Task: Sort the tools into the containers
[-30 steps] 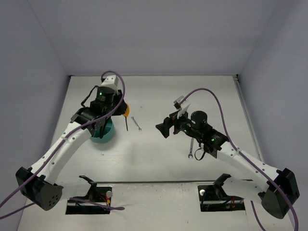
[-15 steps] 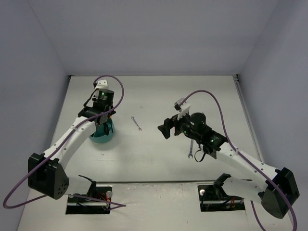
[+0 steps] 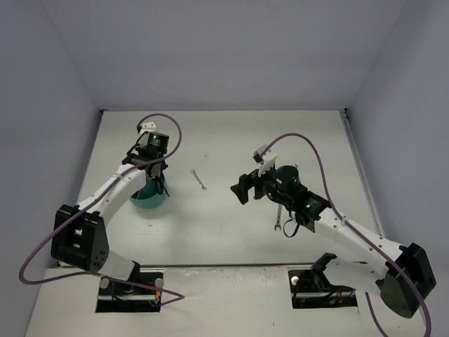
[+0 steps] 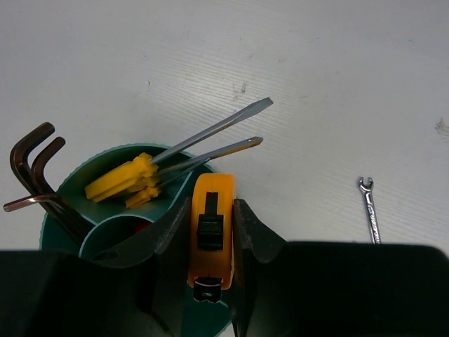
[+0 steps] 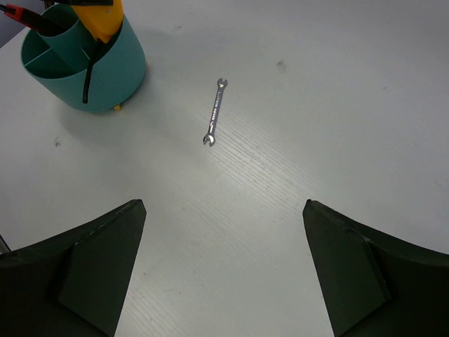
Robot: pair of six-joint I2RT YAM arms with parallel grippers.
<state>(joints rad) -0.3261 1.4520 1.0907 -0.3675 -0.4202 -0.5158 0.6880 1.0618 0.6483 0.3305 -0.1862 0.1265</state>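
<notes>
Closest to the arm bases, a small silver wrench point(image 3: 279, 218) lies on the white table point(image 3: 231, 140), partly under the right arm point(image 3: 337, 228). The right gripper point(image 5: 223, 210) hangs above the tabletop, fingers spread wide, holding nothing. To the left sits the round teal bowl point(image 4: 66, 184). In its compartments stand dark hex keys point(image 4: 31, 158), two yellow-handled screwdrivers point(image 4: 123, 181) with their shafts leaning out over the rim, and a red-tipped tool point(image 5: 19, 12) (too little shows to name it). The left gripper point(image 4: 212, 210) is directly over the bowl, clamped on the orange-headed tool point(image 4: 212, 188), whose lower end is inside the bowl. Farther out, a second small wrench point(image 5: 215, 121) lies alone on the table, apart from the bowl.
</notes>
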